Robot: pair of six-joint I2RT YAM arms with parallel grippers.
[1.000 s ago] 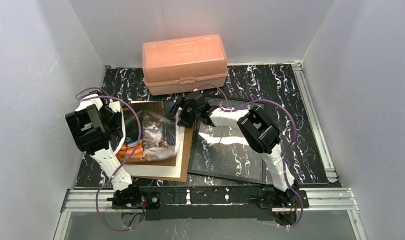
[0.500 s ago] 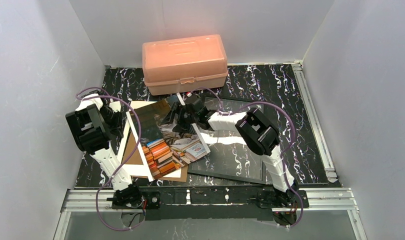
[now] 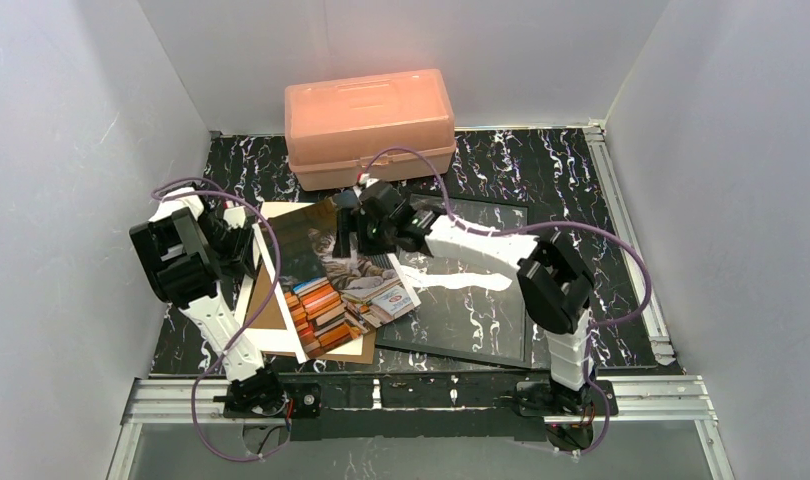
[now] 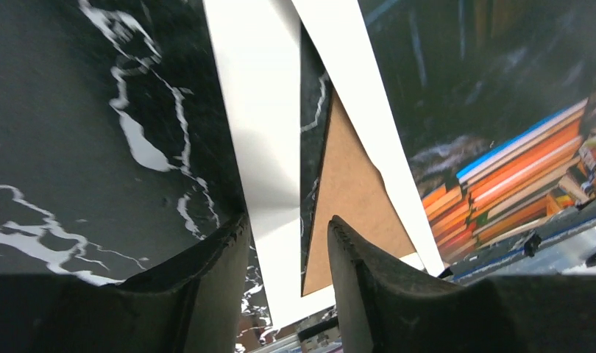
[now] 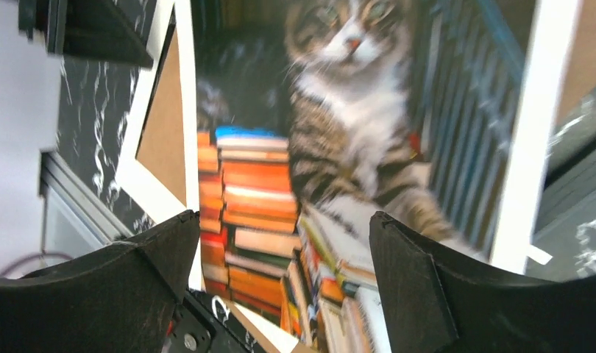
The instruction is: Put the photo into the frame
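- The photo (image 3: 331, 278): a cat beside stacked orange-red books. It lies picture side up and askew, left of the frame (image 3: 466, 312). Its near right corner overlaps the frame's left edge, and the rest lies outside the frame.
- The frame: thin, black and flat on the marbled black surface (image 3: 546, 165), with its pane reflecting light. The right arm crosses above its far part.
- Brown backing board (image 4: 350, 213): lies left of the frame, under the photo. A triangular patch of it shows beside the photo's white border.
- White mat sheet (image 4: 262, 147): farther left of the frame than the board. A narrow strip of the dark surface shows between the sheet and the board.
- Right gripper (image 5: 284, 224): hangs over the photo just beyond the frame's far left corner. Its jaws are spread wide with nothing between them, and the cat and books show in the gap.
- Left gripper (image 4: 284, 239): low over the surface, well to the left of the frame, above the mat sheet's edge. Its jaws are partly apart and clamp nothing.
- Peach plastic box (image 3: 369, 112): closed, standing on the surface beyond the frame's far left corner, against the back wall.
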